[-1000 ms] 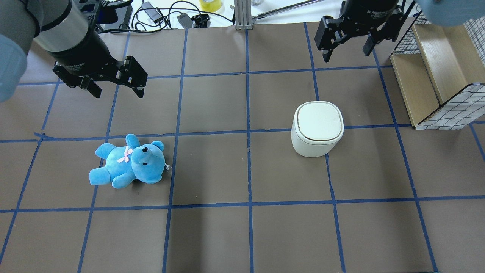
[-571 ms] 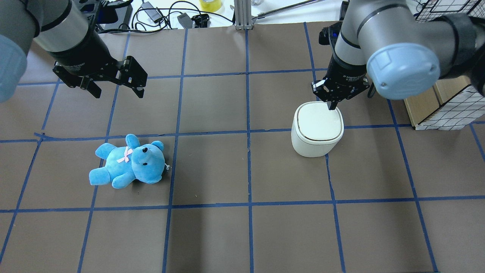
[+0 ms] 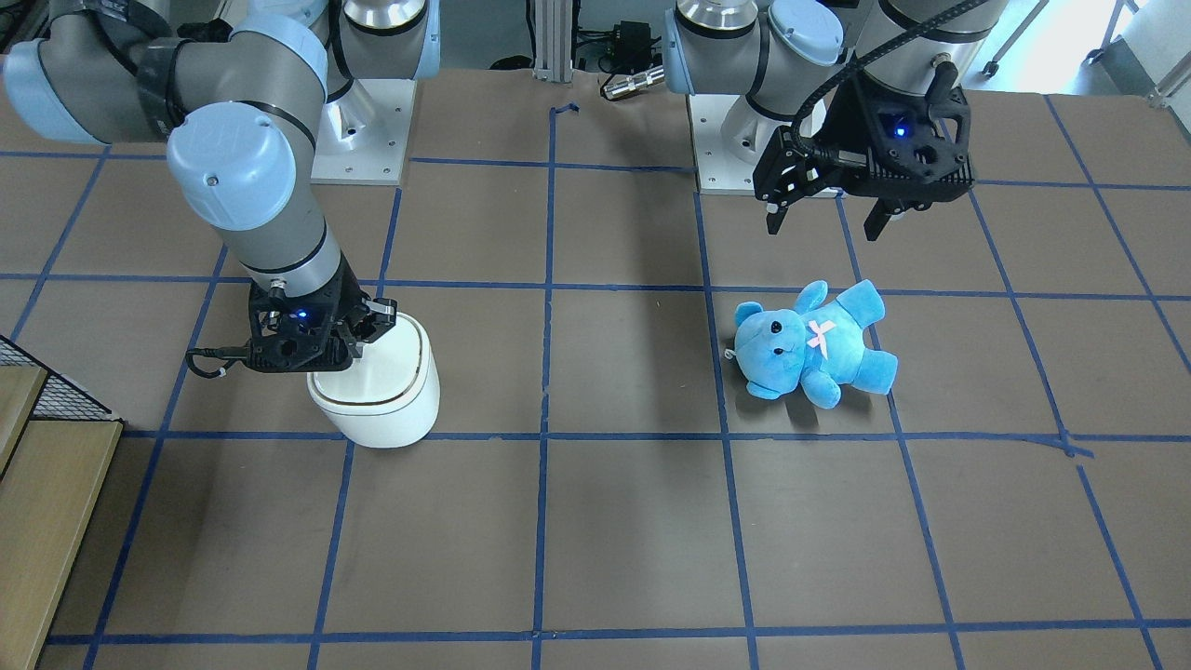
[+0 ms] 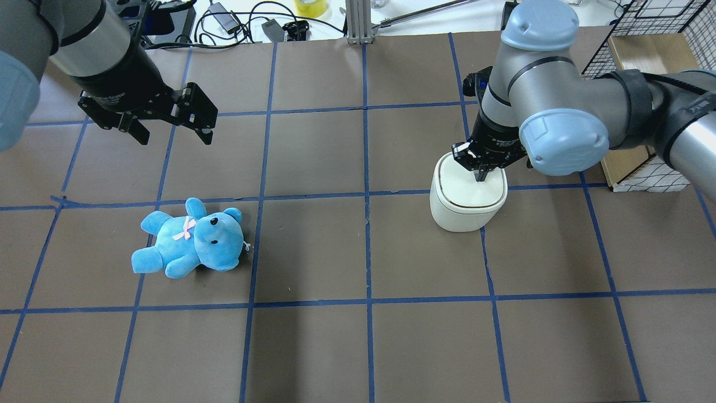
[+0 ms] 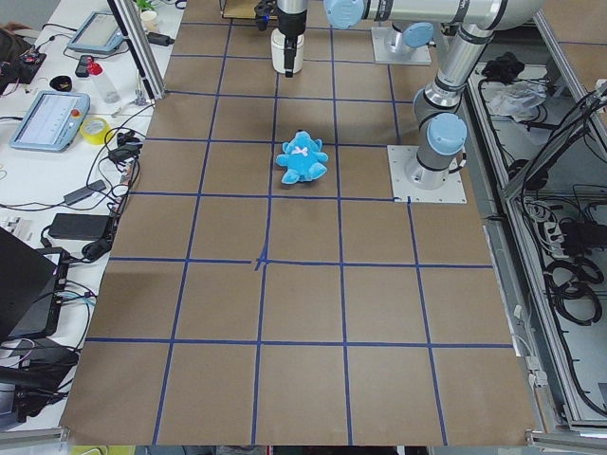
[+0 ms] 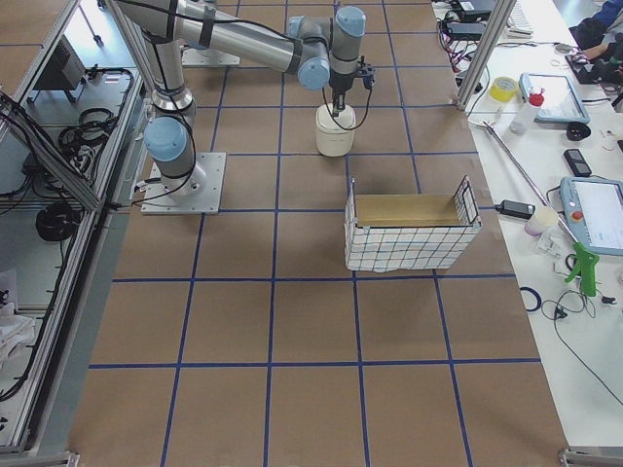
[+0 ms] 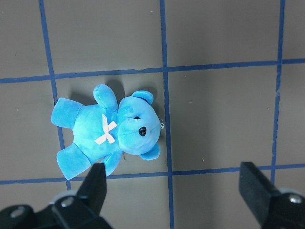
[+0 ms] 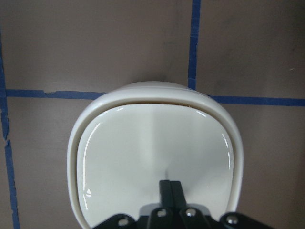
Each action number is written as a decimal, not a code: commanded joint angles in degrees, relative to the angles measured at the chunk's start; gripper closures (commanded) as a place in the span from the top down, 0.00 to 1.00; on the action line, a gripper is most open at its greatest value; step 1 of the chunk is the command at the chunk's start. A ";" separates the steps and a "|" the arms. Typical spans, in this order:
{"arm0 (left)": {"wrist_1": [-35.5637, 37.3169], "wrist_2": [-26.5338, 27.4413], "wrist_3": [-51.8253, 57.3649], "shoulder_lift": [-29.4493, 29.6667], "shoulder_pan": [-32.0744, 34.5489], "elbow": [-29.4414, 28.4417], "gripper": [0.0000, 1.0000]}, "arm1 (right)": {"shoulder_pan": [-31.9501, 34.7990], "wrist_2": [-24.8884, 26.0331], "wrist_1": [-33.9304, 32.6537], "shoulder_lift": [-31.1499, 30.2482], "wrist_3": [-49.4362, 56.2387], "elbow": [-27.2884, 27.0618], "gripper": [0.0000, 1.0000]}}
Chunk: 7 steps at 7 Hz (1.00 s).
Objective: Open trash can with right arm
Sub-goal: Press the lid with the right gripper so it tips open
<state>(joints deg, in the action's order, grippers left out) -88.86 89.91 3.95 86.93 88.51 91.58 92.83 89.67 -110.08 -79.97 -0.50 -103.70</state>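
Observation:
The white trash can (image 4: 465,211) stands right of the table's middle with its lid down; it also shows in the front view (image 3: 386,395) and fills the right wrist view (image 8: 157,143). My right gripper (image 4: 480,178) is shut, its closed fingertips pointing down onto the lid near its back half, as the right wrist view (image 8: 170,184) also shows. Whether the tips touch the lid I cannot tell. My left gripper (image 4: 175,134) is open and empty, hanging above the table behind a blue teddy bear (image 4: 190,240).
The teddy bear lies on the left half, below the left gripper in the left wrist view (image 7: 109,131). A wire basket with wooden boards (image 4: 660,173) stands at the right edge, close behind the right arm. Cables and tools lie beyond the far edge.
My right arm came from the far edge down over the trash can, its gripper went from open to shut, and its tip moved from the lid's back rim toward the middle. The left arm stayed still.

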 commanded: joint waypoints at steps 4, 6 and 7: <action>0.00 0.00 0.00 0.00 0.00 0.00 1.00 | -0.10 0.07 -2.05 -1.49 -1.52 2.43 0.99; 0.00 0.00 0.00 0.00 0.00 0.00 1.00 | -0.10 -0.02 -1.54 -5.27 -1.52 8.74 1.00; 0.00 0.00 0.00 0.00 0.00 0.00 1.00 | -0.11 -0.72 -0.23 -5.63 -1.52 11.38 1.00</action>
<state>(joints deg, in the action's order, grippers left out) -88.86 89.93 3.95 86.92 88.51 91.58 92.77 89.50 -111.38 -84.66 -2.01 -95.69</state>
